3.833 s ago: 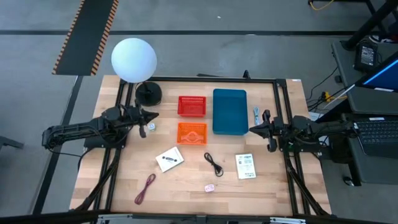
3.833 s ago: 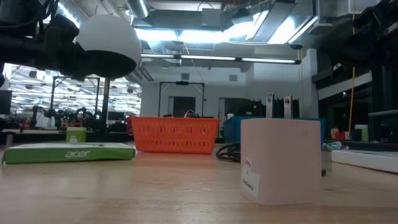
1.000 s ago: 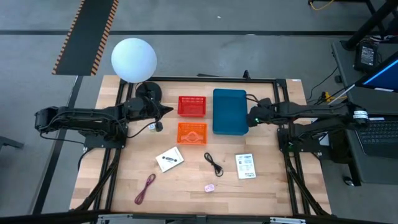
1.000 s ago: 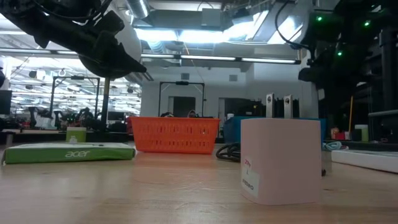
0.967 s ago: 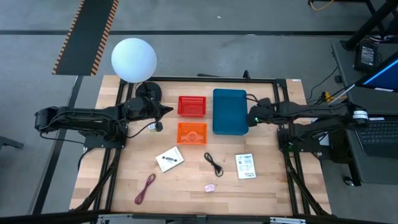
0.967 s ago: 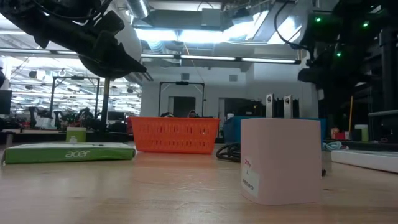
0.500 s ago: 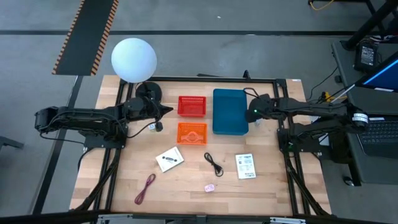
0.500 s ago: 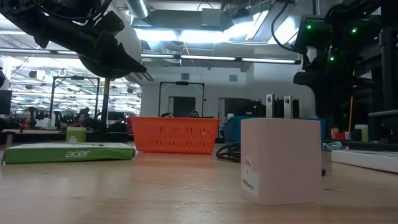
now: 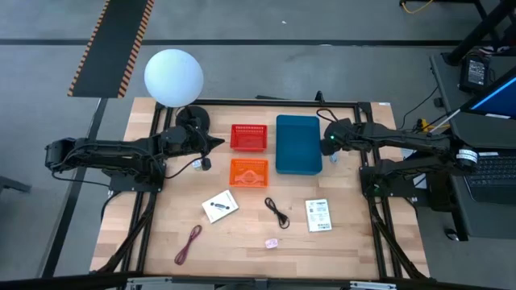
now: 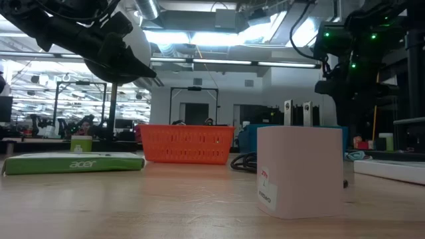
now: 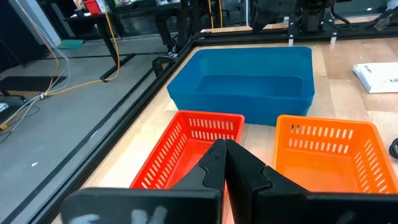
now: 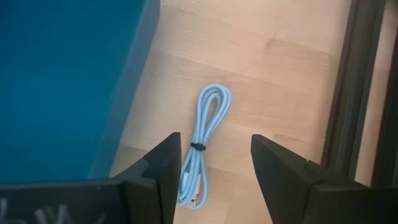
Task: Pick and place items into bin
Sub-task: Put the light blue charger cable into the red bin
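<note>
My right gripper (image 12: 214, 149) stands open in the air, pointing steeply down over a pale blue coiled cable (image 12: 203, 140) that lies flat on the wood just right of the blue bin (image 9: 297, 143). Its fingers stand apart on either side of the cable, clear of it. My left gripper (image 9: 218, 143) is shut and empty; in its wrist view (image 11: 224, 149) it hangs over the red basket (image 11: 193, 146). Two white packets (image 9: 219, 206) (image 9: 318, 214), a black cord (image 9: 277, 212), a dark-red cord (image 9: 189, 243) and a pink piece (image 9: 272, 242) lie flat on the near half of the table.
An orange basket (image 9: 248, 171) sits just in front of the red basket (image 9: 248, 137). The white globe lamp (image 9: 173, 77) and its black base (image 9: 192, 121) stand at the far left. A black frame rail (image 12: 348, 87) runs close to the right of the cable.
My right gripper has swung a little toward the table's far edge along the blue bin's right side, staying above the table. My left arm has shifted a little, and no item has moved.
</note>
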Robot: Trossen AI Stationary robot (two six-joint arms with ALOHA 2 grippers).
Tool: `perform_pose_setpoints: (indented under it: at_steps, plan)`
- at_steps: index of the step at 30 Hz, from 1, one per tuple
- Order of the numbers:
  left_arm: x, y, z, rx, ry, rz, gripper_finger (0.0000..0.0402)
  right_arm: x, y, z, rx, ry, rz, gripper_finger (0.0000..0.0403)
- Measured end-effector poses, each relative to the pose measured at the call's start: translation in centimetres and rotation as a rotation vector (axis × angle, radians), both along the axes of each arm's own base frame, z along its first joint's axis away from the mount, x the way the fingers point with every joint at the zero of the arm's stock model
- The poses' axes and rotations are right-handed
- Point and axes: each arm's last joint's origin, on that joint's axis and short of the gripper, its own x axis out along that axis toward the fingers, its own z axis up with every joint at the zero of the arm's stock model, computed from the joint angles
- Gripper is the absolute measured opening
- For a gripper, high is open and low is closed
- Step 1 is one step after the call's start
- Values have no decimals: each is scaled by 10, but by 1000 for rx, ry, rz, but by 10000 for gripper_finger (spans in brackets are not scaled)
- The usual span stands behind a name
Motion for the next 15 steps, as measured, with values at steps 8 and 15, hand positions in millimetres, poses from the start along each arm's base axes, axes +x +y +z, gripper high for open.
perform_pose_setpoints:
  at_steps: [8, 15]
  plan:
    - [0, 0, 0, -2, 0, 1, 4, 0, -10, 1, -2, -25, 35, 174]
    - [0, 0, 0, -3, 2, 1, 4, -3, -15, -8, 3, -54, 25, 174]
